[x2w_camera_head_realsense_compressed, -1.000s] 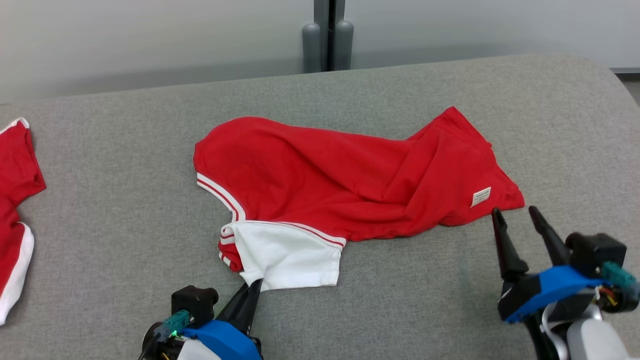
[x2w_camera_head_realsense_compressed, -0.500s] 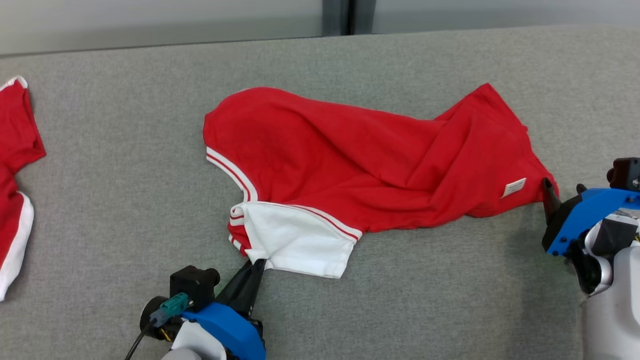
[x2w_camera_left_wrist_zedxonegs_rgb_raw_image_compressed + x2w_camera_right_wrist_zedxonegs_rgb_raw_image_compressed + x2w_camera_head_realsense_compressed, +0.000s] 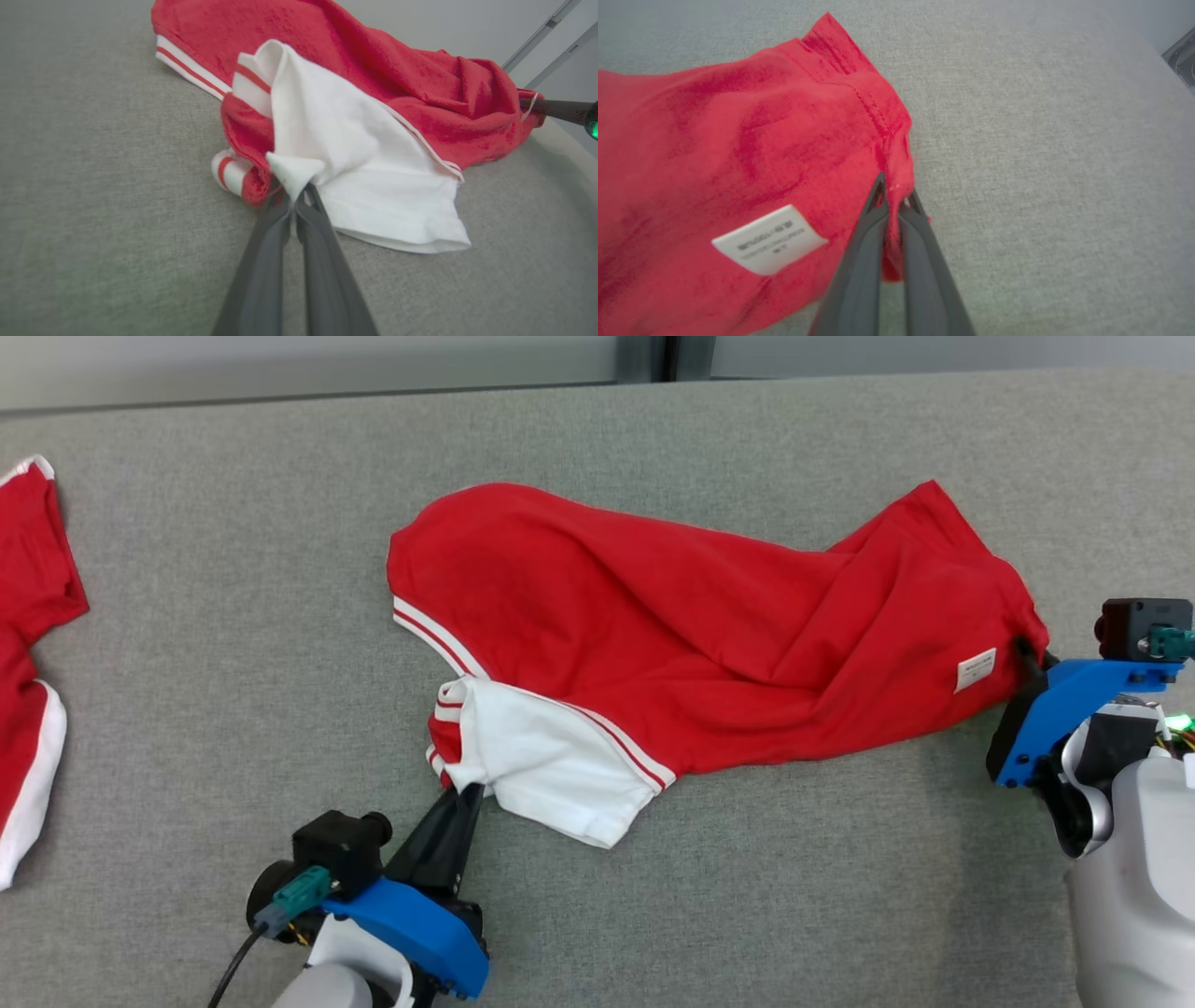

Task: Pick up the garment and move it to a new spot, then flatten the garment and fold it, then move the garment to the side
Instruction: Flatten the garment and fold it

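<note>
A red garment [image 3: 672, 625] with a white sleeve [image 3: 551, 765] and red-and-white striped trim lies rumpled across the middle of the grey padded table [image 3: 233, 709]. My left gripper [image 3: 467, 793] is shut on the white sleeve's corner [image 3: 292, 170], lifting it slightly. At the garment's right edge my right gripper [image 3: 1032, 658] is shut on the red hem [image 3: 896, 186], beside a small white care label [image 3: 770, 239]. The left wrist view also takes in the right gripper's fingers [image 3: 556, 108] at the far side of the garment [image 3: 373, 60].
A second red and white garment [image 3: 28, 663] lies at the table's left edge. A pale wall with a dark vertical post [image 3: 665, 355] runs behind the table. Bare grey surface spreads in front of and behind the garment.
My right gripper went from open beside the hem to shut on it. The left gripper kept its hold on the sleeve corner. The head camera tilted down.
</note>
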